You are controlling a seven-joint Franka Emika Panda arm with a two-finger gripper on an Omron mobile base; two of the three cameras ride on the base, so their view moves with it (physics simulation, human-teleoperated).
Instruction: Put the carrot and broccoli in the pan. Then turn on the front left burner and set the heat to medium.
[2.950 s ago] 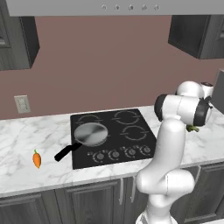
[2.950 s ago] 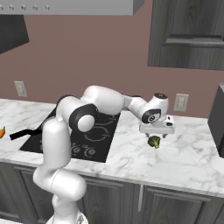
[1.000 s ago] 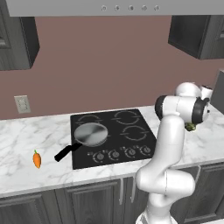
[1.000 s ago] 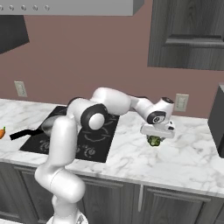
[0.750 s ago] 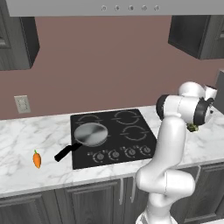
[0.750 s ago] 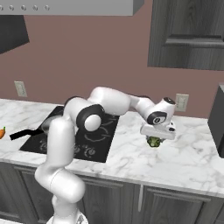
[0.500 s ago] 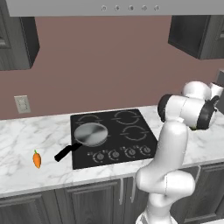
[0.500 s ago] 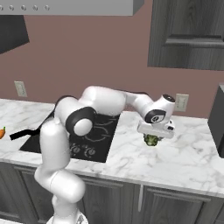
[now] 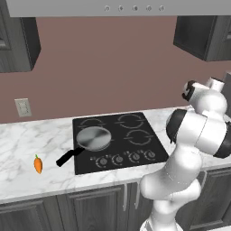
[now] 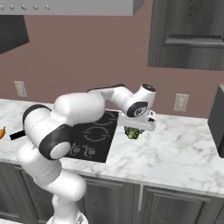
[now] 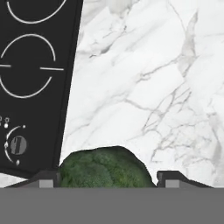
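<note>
My gripper [image 10: 134, 130] is shut on the broccoli [image 10: 132, 133], a dark-green floret hanging a little above the white marble counter just right of the cooktop. From the hand view, the broccoli [image 11: 105, 168] sits between the two fingertips [image 11: 43, 179], over marble beside the cooktop's edge. The silver pan [image 9: 93, 137] rests on the front left burner, its black handle [image 9: 67, 157] pointing out to the front left. The orange carrot [image 9: 38, 164] lies on the counter left of the cooktop, and it peeks in at the far left edge as the carrot [image 10: 2, 131] in the right base view.
A row of knobs [image 9: 119, 159] runs along the black cooktop's [image 9: 131, 131] front edge. One knob [image 11: 16, 144] shows in the hand view. Dark cabinets hang above on both sides, and wall outlets [image 10: 180, 102] sit on the backsplash. A tall dark appliance [image 10: 216, 120] stands at the counter's right end.
The arm has swung left with the broccoli in the gripper, carrying it from the open marble toward the cooktop's right edge and slightly higher. Pan and carrot have not moved.
</note>
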